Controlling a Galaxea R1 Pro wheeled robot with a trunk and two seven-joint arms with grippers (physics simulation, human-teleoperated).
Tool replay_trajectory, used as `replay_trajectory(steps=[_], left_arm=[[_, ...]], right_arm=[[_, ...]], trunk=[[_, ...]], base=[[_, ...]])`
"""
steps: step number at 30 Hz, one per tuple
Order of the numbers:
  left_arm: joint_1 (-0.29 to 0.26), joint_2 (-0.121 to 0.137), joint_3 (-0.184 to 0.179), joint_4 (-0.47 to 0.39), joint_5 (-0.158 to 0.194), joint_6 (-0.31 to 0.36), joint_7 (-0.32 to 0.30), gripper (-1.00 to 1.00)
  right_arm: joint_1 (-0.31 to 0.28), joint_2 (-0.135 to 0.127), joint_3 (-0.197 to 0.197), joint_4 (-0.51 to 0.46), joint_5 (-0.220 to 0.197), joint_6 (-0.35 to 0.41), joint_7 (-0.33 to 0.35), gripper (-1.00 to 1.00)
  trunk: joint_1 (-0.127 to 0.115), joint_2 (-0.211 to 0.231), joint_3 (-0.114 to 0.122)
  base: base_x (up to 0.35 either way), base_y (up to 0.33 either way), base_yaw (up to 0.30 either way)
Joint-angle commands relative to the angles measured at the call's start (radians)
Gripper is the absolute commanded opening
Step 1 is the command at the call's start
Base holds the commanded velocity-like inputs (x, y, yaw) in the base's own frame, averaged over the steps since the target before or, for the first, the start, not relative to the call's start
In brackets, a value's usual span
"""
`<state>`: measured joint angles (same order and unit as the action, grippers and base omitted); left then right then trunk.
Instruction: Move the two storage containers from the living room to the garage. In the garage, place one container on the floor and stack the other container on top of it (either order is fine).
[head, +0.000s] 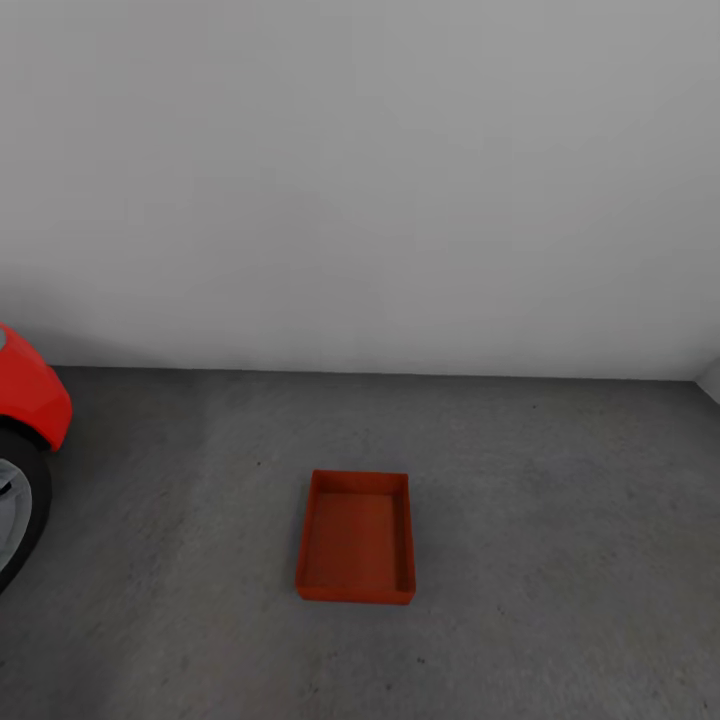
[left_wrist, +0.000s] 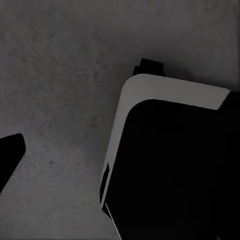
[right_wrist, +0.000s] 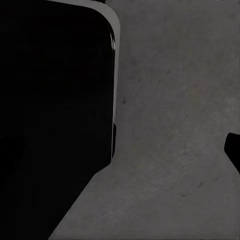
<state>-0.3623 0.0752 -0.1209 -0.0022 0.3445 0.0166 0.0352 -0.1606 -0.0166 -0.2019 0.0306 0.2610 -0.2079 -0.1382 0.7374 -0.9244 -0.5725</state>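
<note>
Red-orange container (head: 355, 538) alone on concrete floor (head: 560, 560), well apart from car (head: 28, 400).

Plain white wall (head: 380, 180) across upper half of head view, bare, evenly lit, no windows or doors. Meets dark grey concrete floor (head: 560, 520) along straight line. Second wall's corner (head: 710, 382) at far right edge. Floor rough, matte, faintly mottled; same grey surface (left_wrist: 60, 80) in left wrist view and (right_wrist: 175, 125) in right wrist view. Red car (head: 30, 400) front, with dark tyre (head: 25, 510), at left edge. Light soft, diffuse.
</note>
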Motion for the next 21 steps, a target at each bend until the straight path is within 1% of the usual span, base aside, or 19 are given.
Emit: replay_trajectory(steps=[1, 5, 7, 21], left_arm=[[0.0, 0.0, -0.008, 0.0, 0.007, -0.013, 0.003, 1.0], [0.0, -0.001, -0.008, 0.0, 0.002, -0.062, 0.003, 1.0], [0.0, -0.002, -0.008, -0.001, 0.0, -0.068, 0.003, 1.0], [0.001, -0.002, -0.006, -0.001, -0.001, -0.075, 0.003, 1.0]], right_arm=[[0.0, 0.0, -0.008, 0.003, 0.011, -0.006, -0.004, 1.0], [0.001, 0.0, -0.008, 0.003, 0.011, -0.007, -0.003, 1.0], [0.001, 0.0, -0.008, 0.003, 0.012, -0.008, -0.003, 1.0], [0.001, 0.0, -0.007, 0.003, 0.017, -0.006, 0.012, 1.0]], trunk=[[0.0, -0.001, 0.001], [0.0, -0.001, 0.007], [0.0, -0.001, 0.01], [0.0, -0.001, 0.033]], base=[[0.0, 0.0, 0.0], [0.0, 0.0, 0.0], [0.0, 0.0, 0.0], [0.0, 0.0, 0.0]])
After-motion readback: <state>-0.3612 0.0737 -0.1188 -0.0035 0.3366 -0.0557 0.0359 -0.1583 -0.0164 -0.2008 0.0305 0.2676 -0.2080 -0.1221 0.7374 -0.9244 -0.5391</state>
